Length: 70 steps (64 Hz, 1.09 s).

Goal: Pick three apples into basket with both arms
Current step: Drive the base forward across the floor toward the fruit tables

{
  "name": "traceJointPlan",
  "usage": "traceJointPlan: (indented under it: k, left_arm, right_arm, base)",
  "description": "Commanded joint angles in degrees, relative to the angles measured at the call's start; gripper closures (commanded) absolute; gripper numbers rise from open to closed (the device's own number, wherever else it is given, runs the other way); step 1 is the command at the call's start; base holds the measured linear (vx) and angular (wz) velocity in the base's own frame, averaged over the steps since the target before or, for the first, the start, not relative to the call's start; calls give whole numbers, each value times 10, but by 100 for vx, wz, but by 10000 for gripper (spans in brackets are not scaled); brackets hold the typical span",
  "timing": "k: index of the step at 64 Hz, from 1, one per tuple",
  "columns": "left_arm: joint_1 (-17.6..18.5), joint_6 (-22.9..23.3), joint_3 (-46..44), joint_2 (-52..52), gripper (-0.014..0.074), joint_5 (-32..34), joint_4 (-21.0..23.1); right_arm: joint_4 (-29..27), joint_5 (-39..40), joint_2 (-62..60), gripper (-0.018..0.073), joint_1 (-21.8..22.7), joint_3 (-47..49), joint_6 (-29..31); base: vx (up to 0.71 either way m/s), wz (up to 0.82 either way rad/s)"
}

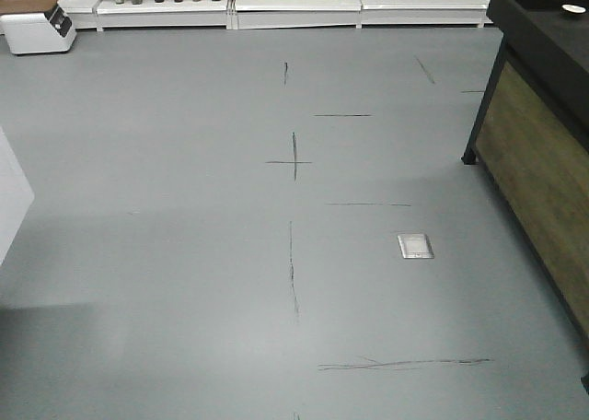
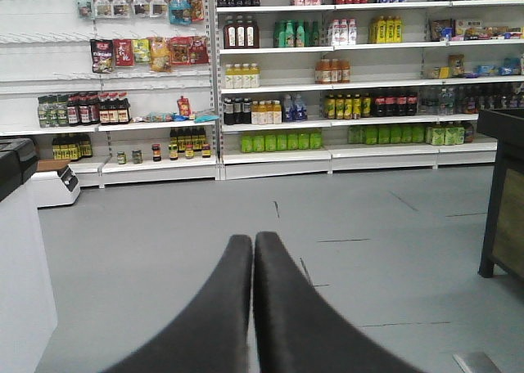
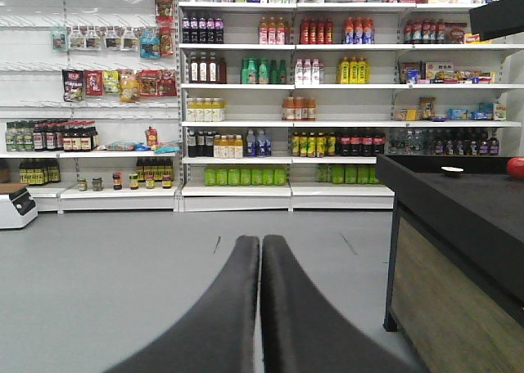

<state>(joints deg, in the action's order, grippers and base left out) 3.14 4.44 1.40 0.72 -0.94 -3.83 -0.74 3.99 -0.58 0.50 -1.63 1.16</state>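
Neither arm shows in the front view. In the left wrist view my left gripper [image 2: 253,238] is shut, its dark fingers pressed together with nothing between them, pointing over bare floor toward the shelves. My right gripper [image 3: 260,240] is also shut and empty, left of a black counter. On that counter's far right, a red round fruit [image 3: 517,167], an apple by its look, is cut off by the frame edge. The basket is out of view.
The black-topped, wood-sided counter [image 1: 538,134] stands at the right, with a small white dish [image 3: 451,171] on it. Stocked store shelves [image 2: 327,87] line the back wall. A white machine [image 1: 37,29] sits far left, a metal plate [image 1: 415,245] in the grey floor.
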Motion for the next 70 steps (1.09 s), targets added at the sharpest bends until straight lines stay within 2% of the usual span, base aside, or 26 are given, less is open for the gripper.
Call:
traceJointPlan:
  k: [1,70]
  left_arm:
    - [0,7,12,8,603,41,2]
    - [0,7,12,8,603,41,2]
  right_arm:
    - [4,41,-7,568,0,-8,2]
    - [4,41,-7,568,0,-8,2]
  base:
    - [0,0]
    - [5,1]
